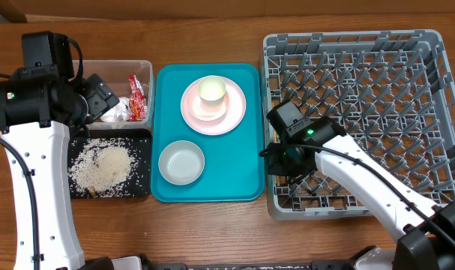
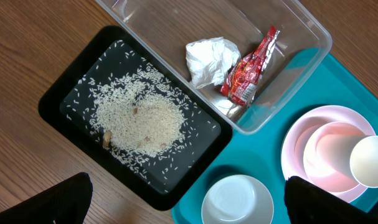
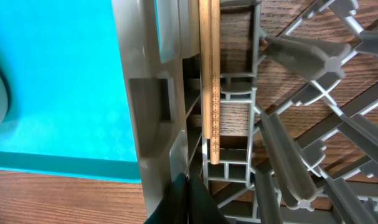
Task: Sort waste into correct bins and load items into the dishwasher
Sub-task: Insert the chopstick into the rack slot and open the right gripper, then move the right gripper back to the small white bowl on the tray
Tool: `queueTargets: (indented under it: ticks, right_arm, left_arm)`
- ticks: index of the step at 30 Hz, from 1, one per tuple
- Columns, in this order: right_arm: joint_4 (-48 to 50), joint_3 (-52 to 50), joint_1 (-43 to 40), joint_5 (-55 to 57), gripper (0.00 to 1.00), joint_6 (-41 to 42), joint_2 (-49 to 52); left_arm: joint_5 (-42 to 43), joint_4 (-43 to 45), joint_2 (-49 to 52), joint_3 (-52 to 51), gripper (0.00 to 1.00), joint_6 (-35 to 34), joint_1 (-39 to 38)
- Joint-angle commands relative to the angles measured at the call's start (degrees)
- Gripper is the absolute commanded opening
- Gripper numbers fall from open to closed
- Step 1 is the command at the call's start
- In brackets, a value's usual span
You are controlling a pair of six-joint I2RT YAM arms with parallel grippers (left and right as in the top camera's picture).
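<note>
The clear tub [image 1: 148,69] holds the red snack wrapper [image 2: 251,68] and the crumpled white tissue [image 2: 208,59]. Rice grains [image 2: 139,118] lie piled in the black tray [image 2: 58,93]. My left gripper [image 2: 189,210] hangs open high above these bins, holding nothing; in the overhead view the left gripper [image 1: 101,96] sits over the tub's left side. On the teal tray [image 1: 242,172] stand a plate [image 1: 234,112] carrying a bowl with a cup [image 1: 212,89] in it, and a separate bowl [image 1: 181,162]. My right gripper [image 3: 189,198] is shut at the grey dish rack's [image 1: 362,120] left wall.
Two wooden chopsticks lie inside the rack along its left wall, just ahead of my shut right fingers and not between them. Upright grey pegs [image 3: 282,155] stand close on the right. Bare wooden table [image 1: 212,232] runs along the front.
</note>
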Motion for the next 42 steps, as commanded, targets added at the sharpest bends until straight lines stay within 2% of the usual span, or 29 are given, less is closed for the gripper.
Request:
queueTargets:
  ticks: [1, 3, 9, 12, 14, 19, 22, 27, 32, 42]
  right_arm:
    - [-0.52, 0.13, 0.02, 0.48, 0.04, -1.9, 0.04]
    - [-2.51, 1.49, -0.98, 1.57, 0.05, -2.69, 0.04]
    - [-10.03, 9.62, -2.73, 1.92, 0.16, -5.92, 0.04]
    - [-13.14, 14.75, -2.89, 1.84, 0.18, -6.34, 0.04]
    - [-13.88, 18.25, -2.6, -3.28, 0.18, -6.32, 0.04]
    - [-4.46, 17.94, 0.72, -21.73, 0.16, -6.36, 0.07]
    - [2.62, 16.83, 5.09, -23.02, 0.13, -6.32, 0.07]
    - [12.09, 15.69, 13.9, -15.82, 0.11, -6.1, 0.2]
    - [17.66, 15.54, 22.97, -1.66, 0.11, -3.61, 2.14]
    - [25.7, 15.54, 29.83, 13.22, 0.1, -1.62, 13.44]
  left_arm:
    - [-0.15, 0.02, 0.11, 0.13, 1.0, 0.7, -0.11]
    - [-0.15, 0.02, 0.11, 0.13, 1.0, 0.7, -0.11]
    - [-0.15, 0.02, 0.11, 0.13, 1.0, 0.7, -0.11]
    - [-0.15, 0.02, 0.11, 0.13, 1.0, 0.7, -0.11]
    - [-0.15, 0.02, 0.11, 0.13, 1.0, 0.7, -0.11]
    - [-0.15, 0.04, 0.11, 0.13, 1.0, 0.7, -0.11]
    - [-0.15, 0.02, 0.11, 0.13, 1.0, 0.7, -0.11]
    - [-0.15, 0.02, 0.11, 0.13, 1.0, 0.7, -0.11]
    - [-0.15, 0.02, 0.11, 0.13, 1.0, 0.7, -0.11]
    - [-0.15, 0.04, 0.11, 0.13, 1.0, 0.7, -0.11]
